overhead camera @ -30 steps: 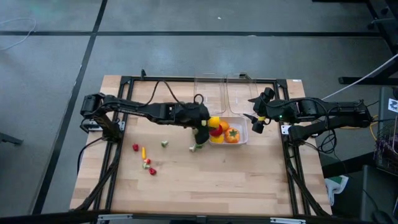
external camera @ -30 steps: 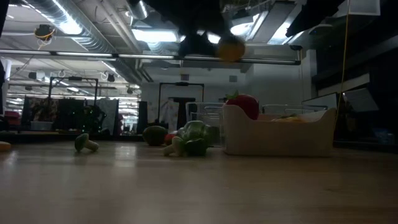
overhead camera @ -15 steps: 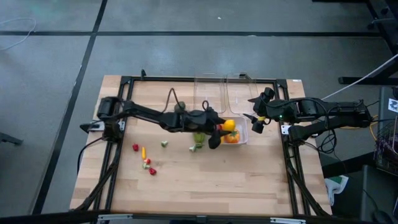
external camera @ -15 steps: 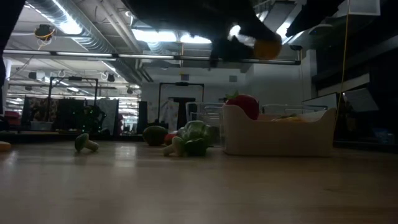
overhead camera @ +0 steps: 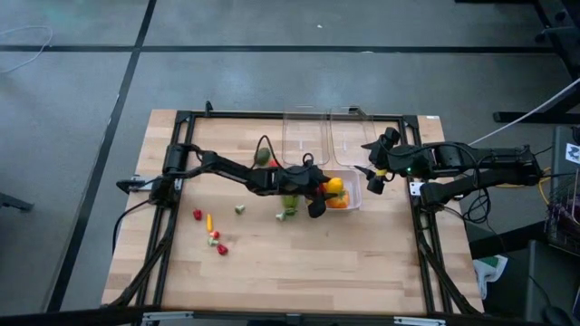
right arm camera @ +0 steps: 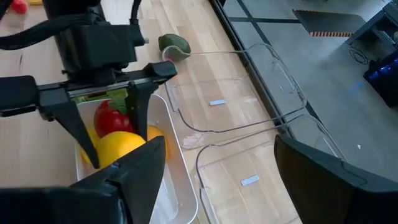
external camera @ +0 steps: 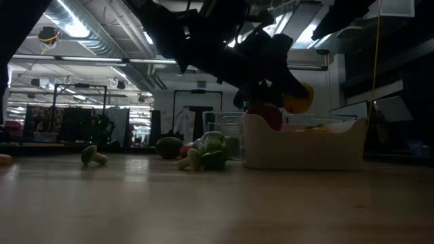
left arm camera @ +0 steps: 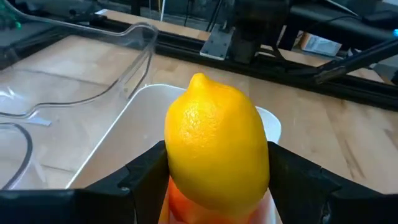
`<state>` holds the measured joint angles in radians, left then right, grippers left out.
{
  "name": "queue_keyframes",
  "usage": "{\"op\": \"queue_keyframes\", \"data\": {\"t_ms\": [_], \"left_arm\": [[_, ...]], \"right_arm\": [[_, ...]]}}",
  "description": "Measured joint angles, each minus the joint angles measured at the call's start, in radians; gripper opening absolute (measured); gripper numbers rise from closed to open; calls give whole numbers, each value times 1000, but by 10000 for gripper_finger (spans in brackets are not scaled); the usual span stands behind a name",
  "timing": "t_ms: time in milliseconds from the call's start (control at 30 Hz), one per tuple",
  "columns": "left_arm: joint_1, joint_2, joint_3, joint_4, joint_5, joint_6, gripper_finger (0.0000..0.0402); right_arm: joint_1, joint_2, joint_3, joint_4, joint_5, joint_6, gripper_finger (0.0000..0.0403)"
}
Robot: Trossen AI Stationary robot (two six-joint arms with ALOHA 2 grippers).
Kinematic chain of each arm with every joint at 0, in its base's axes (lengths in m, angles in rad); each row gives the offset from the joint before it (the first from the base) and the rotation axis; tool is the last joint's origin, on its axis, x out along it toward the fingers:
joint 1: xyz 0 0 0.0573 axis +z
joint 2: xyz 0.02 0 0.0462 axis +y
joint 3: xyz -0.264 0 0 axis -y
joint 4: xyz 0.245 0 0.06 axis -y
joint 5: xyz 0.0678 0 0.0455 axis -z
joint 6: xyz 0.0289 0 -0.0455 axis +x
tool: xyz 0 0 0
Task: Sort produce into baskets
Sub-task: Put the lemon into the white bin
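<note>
My left gripper [overhead camera: 324, 191] is shut on a yellow lemon [left arm camera: 216, 149] just above the whitish tub [overhead camera: 354, 201], near its left end. The tub holds a red piece [right arm camera: 108, 116] and orange and yellow pieces [overhead camera: 339, 201]. Two clear tubs [overhead camera: 306, 136] [overhead camera: 350, 134] stand side by side behind it. A green ribbed piece [overhead camera: 289, 205] lies on the table left of the whitish tub. My right gripper [overhead camera: 372, 177] is open and empty, just right of the whitish tub. My left gripper pinches the lemon by its two opposite sides [left arm camera: 175, 163] between the two fingers [left arm camera: 144, 172]. The fingers come slanting down from the table's left. The lemon is lifted clear, above the pieces in the whitish tub, its pointed end [left arm camera: 198, 77] facing away from the wrist.
Small red, yellow and green bits [overhead camera: 214, 232] lie scattered on the table's left half. A mushroom piece [overhead camera: 240, 209] and a green avocado-like piece [overhead camera: 262, 157] lie nearer the middle. A black frame [overhead camera: 272, 116] runs along the table's edges.
My left gripper has carried the lemon toward the table's right edge, over the whitish tub, and then come down toward the tub. The lemon stays held between the fingers throughout.
</note>
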<state>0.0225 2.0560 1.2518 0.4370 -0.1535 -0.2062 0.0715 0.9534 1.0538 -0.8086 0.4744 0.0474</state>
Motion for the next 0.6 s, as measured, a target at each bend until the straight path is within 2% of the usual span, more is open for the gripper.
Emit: {"op": "queue_keyframes", "data": {"t_ms": [433, 600], "left_arm": [[27, -1, 0, 10, 0, 22, 237], [26, -1, 0, -21, 0, 31, 257]], "right_arm": [[0, 0, 0, 0, -23, 0, 298], [0, 0, 0, 0, -23, 0, 298]]}}
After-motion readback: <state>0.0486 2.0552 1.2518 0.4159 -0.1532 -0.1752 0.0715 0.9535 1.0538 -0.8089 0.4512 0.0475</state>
